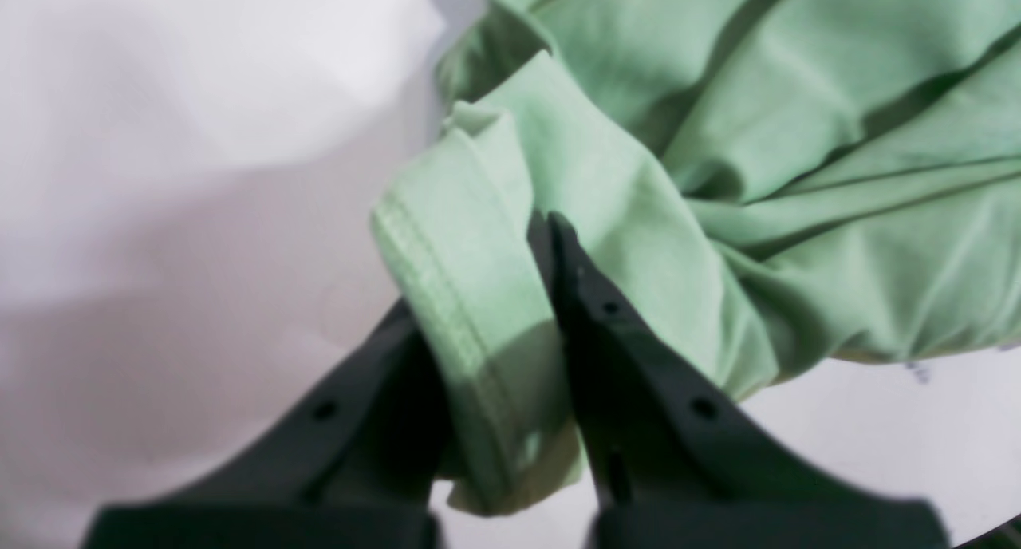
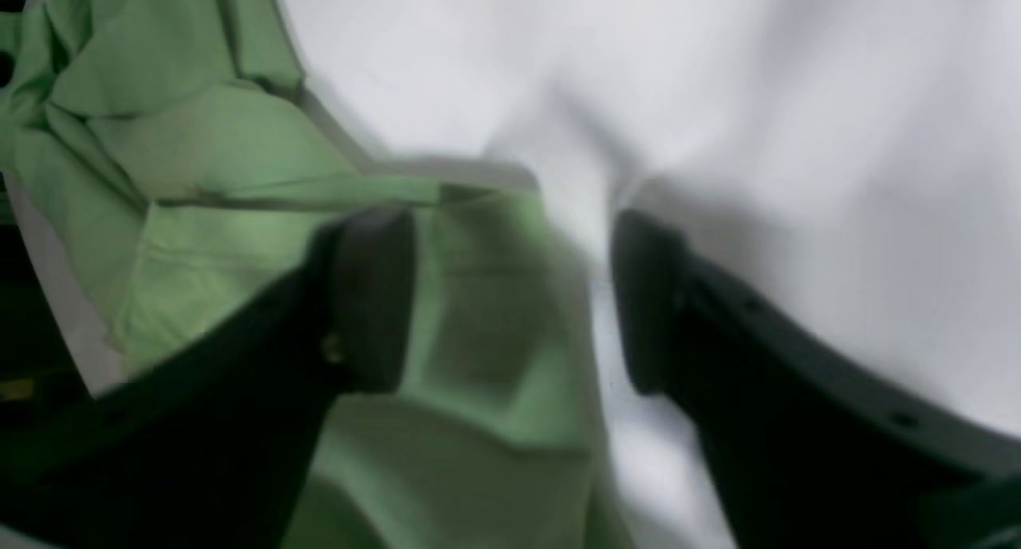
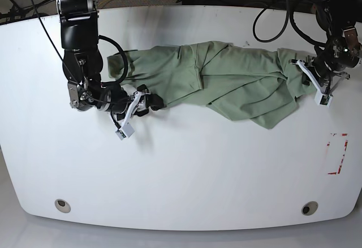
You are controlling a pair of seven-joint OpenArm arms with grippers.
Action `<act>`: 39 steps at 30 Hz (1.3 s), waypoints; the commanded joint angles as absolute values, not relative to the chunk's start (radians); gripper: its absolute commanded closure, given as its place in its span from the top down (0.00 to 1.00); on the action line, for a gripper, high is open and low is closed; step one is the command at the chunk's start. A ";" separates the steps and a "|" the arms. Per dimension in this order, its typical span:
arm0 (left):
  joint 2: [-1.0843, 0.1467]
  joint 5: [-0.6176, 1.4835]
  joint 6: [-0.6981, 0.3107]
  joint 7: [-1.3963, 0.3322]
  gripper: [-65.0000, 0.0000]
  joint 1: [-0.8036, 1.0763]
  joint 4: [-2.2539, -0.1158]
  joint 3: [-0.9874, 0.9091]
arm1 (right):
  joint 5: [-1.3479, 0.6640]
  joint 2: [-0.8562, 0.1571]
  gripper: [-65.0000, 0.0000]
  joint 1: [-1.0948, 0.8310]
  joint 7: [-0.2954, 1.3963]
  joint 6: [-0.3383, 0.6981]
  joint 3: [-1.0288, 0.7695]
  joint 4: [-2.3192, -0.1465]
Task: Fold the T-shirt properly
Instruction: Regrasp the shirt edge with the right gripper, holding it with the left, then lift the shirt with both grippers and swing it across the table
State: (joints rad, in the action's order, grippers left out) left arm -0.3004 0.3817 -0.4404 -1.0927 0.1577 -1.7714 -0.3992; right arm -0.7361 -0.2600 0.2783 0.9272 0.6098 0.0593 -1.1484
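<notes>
Table point(image 3: 181, 174), T-shirt point(image 3: 237, 84) collar hidden

Base view: 2 arms reach in from the far edge of the table point(image 3: 181, 203). The left gripper point(image 1: 542, 222), near the table's right edge, has its jaws pressed together on a hemmed fold of the T-shirt point(image 3: 226, 81). The right gripper point(image 2: 514, 294), left of the table's centre, lies low with its jaws spread apart, one finger point(image 2: 375, 294) over the cloth.
</notes>
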 commanded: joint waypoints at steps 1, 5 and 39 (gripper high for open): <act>-0.315 0.392 -0.437 -1.078 0.00 0.147 -1.787 -0.404 | -0.753 -0.268 0.59 0.294 0.914 0.616 0.051 -1.164; -0.315 0.392 -0.437 -1.078 0.00 0.147 -1.787 -0.404 | -0.753 -0.265 0.56 0.291 0.914 0.616 0.056 -1.164; -0.318 0.395 -0.437 -1.079 0.00 0.111 -1.839 -0.403 | -0.762 -0.295 0.00 0.269 0.920 0.558 -0.001 -1.382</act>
